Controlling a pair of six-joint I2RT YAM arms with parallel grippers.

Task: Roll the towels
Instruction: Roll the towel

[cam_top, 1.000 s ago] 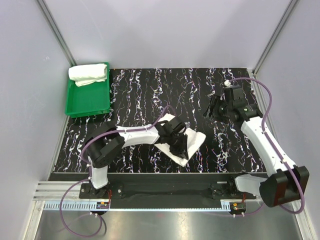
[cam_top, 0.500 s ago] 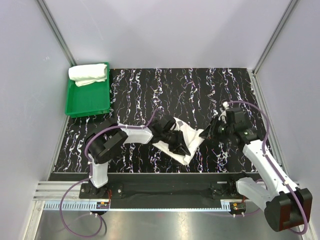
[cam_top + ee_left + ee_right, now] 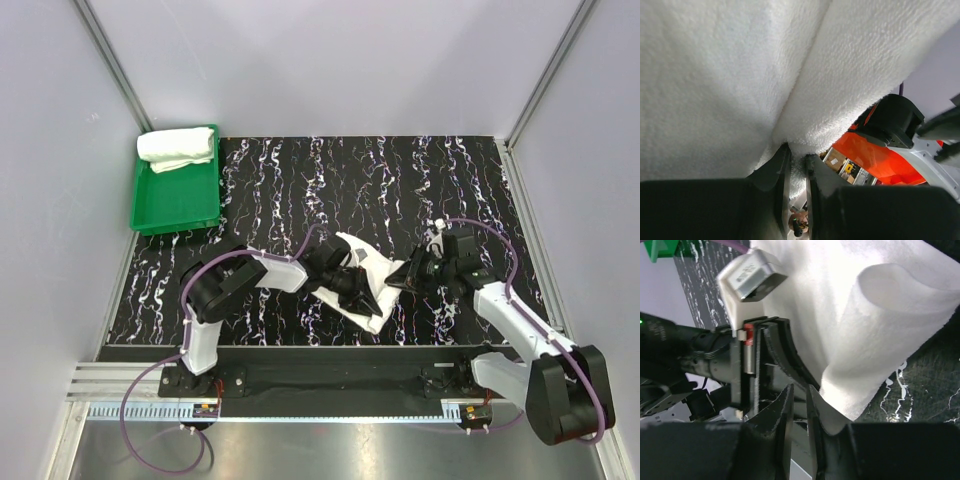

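While the left fingers (image 3: 774, 175) pinch the towel (image 3: 372, 262), the right fingers (image 3: 781, 412) stand narrow at its edge — grip unclear.

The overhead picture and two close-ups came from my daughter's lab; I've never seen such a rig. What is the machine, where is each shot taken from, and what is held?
It is two robot arms bolted at the near edge of a black marbled table. The wide picture looks down from above; each close-up comes from a camera on one arm's wrist, showing its own fingers. A rolled towel lies in a green tray. The left gripper is pinched shut on a fold of the loose towel mid-table. The right gripper has its fingers nearly together at that towel's corner; whether it grips, I cannot tell.
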